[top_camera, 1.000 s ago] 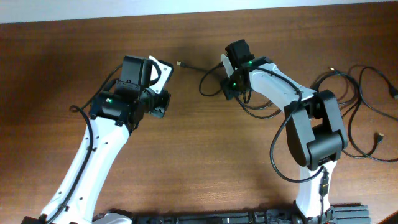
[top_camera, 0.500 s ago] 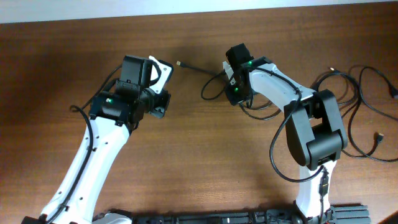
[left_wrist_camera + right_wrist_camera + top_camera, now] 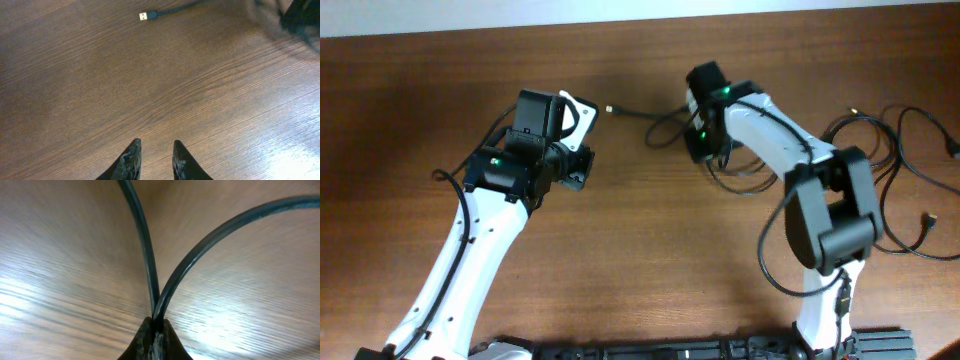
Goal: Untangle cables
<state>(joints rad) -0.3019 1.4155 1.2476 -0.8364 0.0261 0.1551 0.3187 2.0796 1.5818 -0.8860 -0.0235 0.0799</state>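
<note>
A thin black cable with a silver plug (image 3: pixel 611 108) runs right across the wooden table into a loop (image 3: pixel 665 130). My right gripper (image 3: pixel 700 142) is shut on two strands of that cable (image 3: pixel 145 245), which fan out from between its fingertips (image 3: pixel 156 325). More cables (image 3: pixel 900 170) lie in loose loops at the far right. My left gripper (image 3: pixel 580 172) hovers left of the plug (image 3: pixel 146 15), its jaws (image 3: pixel 156 150) slightly open with only bare wood between them.
The table's far edge (image 3: pixel 640 20) runs along the top of the overhead view. The right arm's elbow (image 3: pixel 761 347) stands between the held cable and the loops at the right.
My right gripper has shut on the cable and shifted a little up and right, dragging the plug end slightly right. The left arm has not moved.
</note>
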